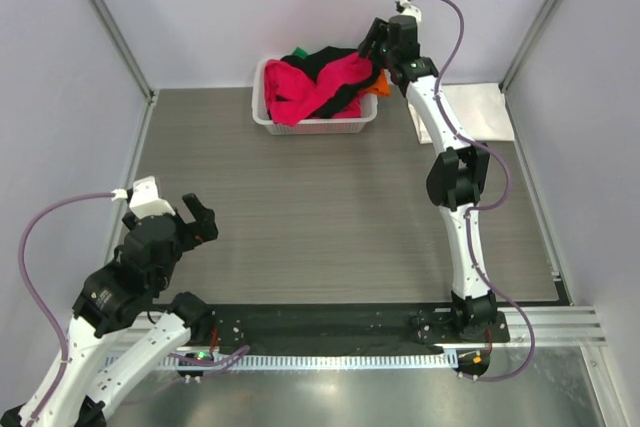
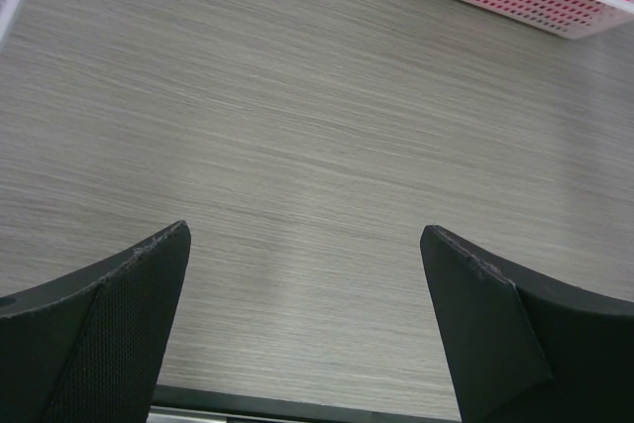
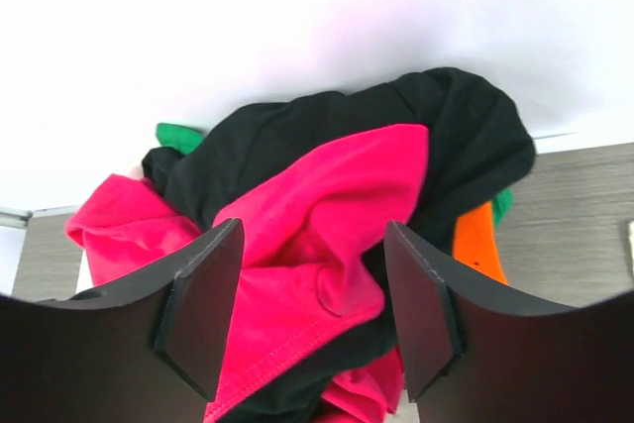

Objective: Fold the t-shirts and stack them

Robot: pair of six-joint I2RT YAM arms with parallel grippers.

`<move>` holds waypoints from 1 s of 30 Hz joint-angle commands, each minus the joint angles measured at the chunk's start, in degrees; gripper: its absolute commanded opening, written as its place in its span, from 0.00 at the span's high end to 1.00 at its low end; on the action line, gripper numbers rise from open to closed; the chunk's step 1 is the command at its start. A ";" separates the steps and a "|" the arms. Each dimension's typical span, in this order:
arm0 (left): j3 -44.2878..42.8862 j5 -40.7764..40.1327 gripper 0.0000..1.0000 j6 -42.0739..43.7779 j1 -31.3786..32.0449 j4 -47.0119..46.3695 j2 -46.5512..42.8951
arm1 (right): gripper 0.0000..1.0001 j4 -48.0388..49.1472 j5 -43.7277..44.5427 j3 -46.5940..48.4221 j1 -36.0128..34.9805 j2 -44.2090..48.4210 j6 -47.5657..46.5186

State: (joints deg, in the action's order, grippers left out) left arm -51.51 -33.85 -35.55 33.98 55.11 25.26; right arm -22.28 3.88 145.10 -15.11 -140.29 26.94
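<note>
The heap in the basket (image 1: 318,128) hides much of itself: of the green t-shirt (image 3: 178,136) only a scrap shows at the back, the orange t-shirt (image 3: 477,245) is a sliver at the right of the pile, and how many garments lie underneath cannot be told. In the left wrist view the basket is cut off at the upper right corner. The white slotted basket stands at the far middle of the table (image 1: 330,217), against the back wall, filled above its rim; the pinkish-red t-shirt (image 3: 327,215) lies crumpled on top and spills over the front wall, with the black t-shirt (image 3: 297,136) bunched behind and around it. The right tool (image 3: 312,235) hangs over the pile's right side, its jaws apart astride a raised fold of the pinkish-red cloth, the pads not visibly pressed on it. A white t-shirt (image 1: 485,112) lies flat in a neat rectangle at the right of the frame, its left edge crossed by the right arm (image 1: 455,177). The left tool (image 2: 305,235) hovers wide open over bare table at the lower left, well apart from the basket
</note>
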 commanded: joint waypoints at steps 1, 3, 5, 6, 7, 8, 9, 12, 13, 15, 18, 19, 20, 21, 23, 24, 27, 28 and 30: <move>-0.09 -0.96 0.00 -0.13 -0.49 -1.15 -0.29 | 0.37 3.65 -1.68 1.86 -0.71 -0.42 0.39; -0.09 -0.96 0.00 -0.13 -0.67 -1.06 -0.38 | 0.39 3.74 -1.42 1.07 -0.97 -0.51 0.40; 0.00 -0.87 0.00 -0.13 -0.75 -1.15 -0.56 | 0.39 3.56 -1.24 0.36 -1.15 -0.42 0.40; 0.00 -0.78 0.00 -0.05 -0.75 -1.15 -0.65 | 0.39 3.56 -1.24 0.10 -1.32 -0.34 0.40; 0.00 -0.70 0.00 -0.05 -0.84 -1.23 -0.56 | 0.40 3.56 -1.16 -0.08 -1.50 -0.34 0.22; 0.00 -0.70 0.00 0.04 -0.84 -1.32 -0.65 | 0.40 3.65 -1.07 -0.25 -1.58 -0.25 0.22; 0.00 -0.70 0.00 0.04 -0.84 -1.32 -0.65 | 0.40 3.56 -0.98 -0.43 -1.76 -0.16 0.05; 0.00 -0.61 0.00 0.04 -1.02 -1.24 -0.91 | 0.42 3.04 0.95 -1.57 -2.11 0.72 -0.48; 0.00 -0.52 0.00 0.13 -1.10 -1.41 -1.00 | 0.43 2.77 1.56 -2.18 -2.11 1.15 -0.66; 0.09 -0.34 0.00 0.22 -1.11 -1.41 -1.17 | 0.42 2.42 4.79 -4.46 -2.46 3.00 -1.89; 0.09 -0.17 0.00 0.31 -1.19 -1.59 -1.26 | 0.43 2.33 8.15 -7.80 -2.55 5.45 -3.20; 0.09 -0.08 0.00 0.39 -1.28 -1.67 -1.26 | 0.43 2.42 8.86 -8.42 -2.55 5.90 -3.47; 0.09 0.01 0.00 0.39 -1.28 -1.67 -1.35 | 0.43 2.25 9.21 -9.04 -2.55 6.25 -3.73; 0.09 0.01 0.00 0.39 -1.37 -1.59 -1.35 | 0.42 2.24 9.48 -9.13 -2.55 6.43 -4.26; 0.09 0.27 0.00 0.39 -1.54 -1.76 -1.17 | 0.43 2.24 9.39 -8.43 -2.55 6.17 -4.79; 0.09 0.36 0.00 0.48 -1.63 -1.76 -1.17 | 0.43 2.24 9.22 -8.08 -2.55 5.99 -4.88; 0.09 0.80 0.00 0.57 -2.07 -1.94 -1.00 | 0.43 2.33 8.95 -7.55 -2.64 5.55 -4.70; 0.09 0.89 0.00 0.66 -2.42 -1.94 -1.00 | 0.44 2.42 8.87 -7.11 -2.73 5.03 -4.70; 0.09 1.32 0.00 0.83 -2.77 -2.11 -1.08 | 0.50 2.42 8.34 -5.80 -2.99 4.24 -4.79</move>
State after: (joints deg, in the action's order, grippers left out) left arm -51.51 -33.12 -35.48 31.97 55.07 24.45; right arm -21.78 11.16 136.20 -17.52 -139.83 23.35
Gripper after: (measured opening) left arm 0.996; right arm 0.532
